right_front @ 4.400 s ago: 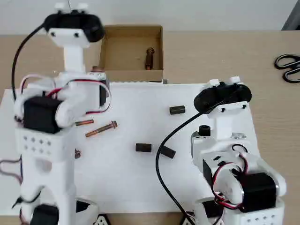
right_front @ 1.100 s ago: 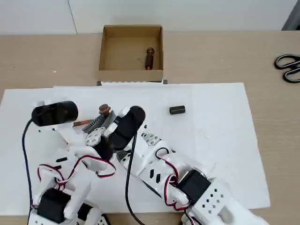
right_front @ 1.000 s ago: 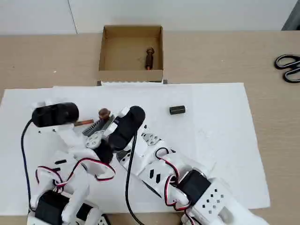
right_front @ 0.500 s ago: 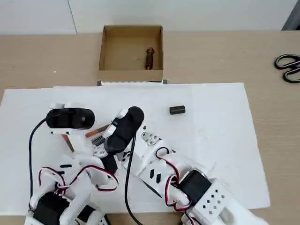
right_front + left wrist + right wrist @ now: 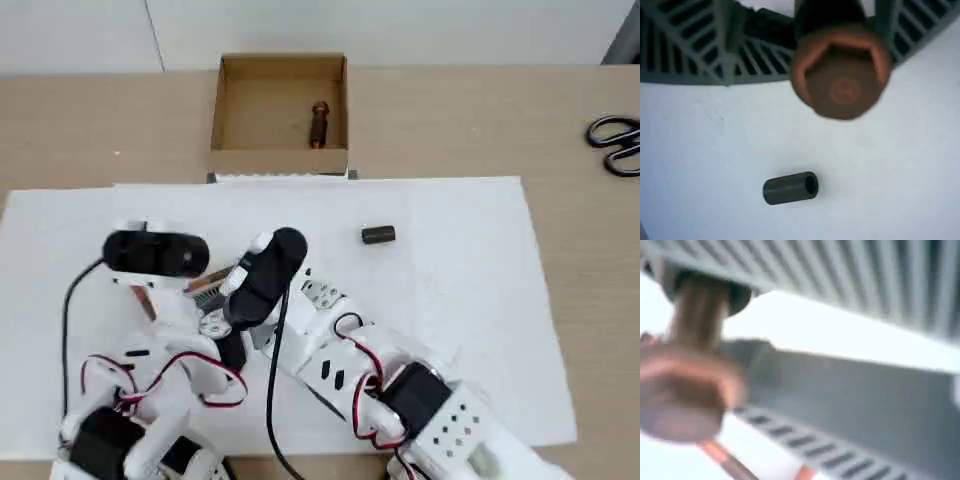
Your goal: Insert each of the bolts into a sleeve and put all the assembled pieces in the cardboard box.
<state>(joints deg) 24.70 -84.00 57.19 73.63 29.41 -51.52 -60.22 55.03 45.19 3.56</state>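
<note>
My two grippers meet low over the white paper (image 5: pixel 450 300) at the front left. A copper bolt (image 5: pixel 841 75), hex head toward the left wrist camera, sits between grey ribbed fingers (image 5: pixel 700 45); my left gripper (image 5: pixel 207 296) is open around it. Its shaft (image 5: pixel 697 315) runs into a black sleeve (image 5: pixel 707 290), on which my right gripper (image 5: pixel 228 290) is shut. Another black sleeve (image 5: pixel 378 235) lies alone on the paper. The cardboard box (image 5: pixel 232 110) at the back holds one assembled piece (image 5: pixel 318 122).
A spare bolt (image 5: pixel 722 462) lies on the paper under the grippers. One loose sleeve (image 5: pixel 790 187) lies on the paper beyond the held bolt. Scissors (image 5: pixel 615 140) rest on the wooden table at the far right.
The left arm's wrist has swung right and toward the front, up against the right arm's gripper. The bolt head, earlier visible from above, is now hidden under the left wrist camera.
</note>
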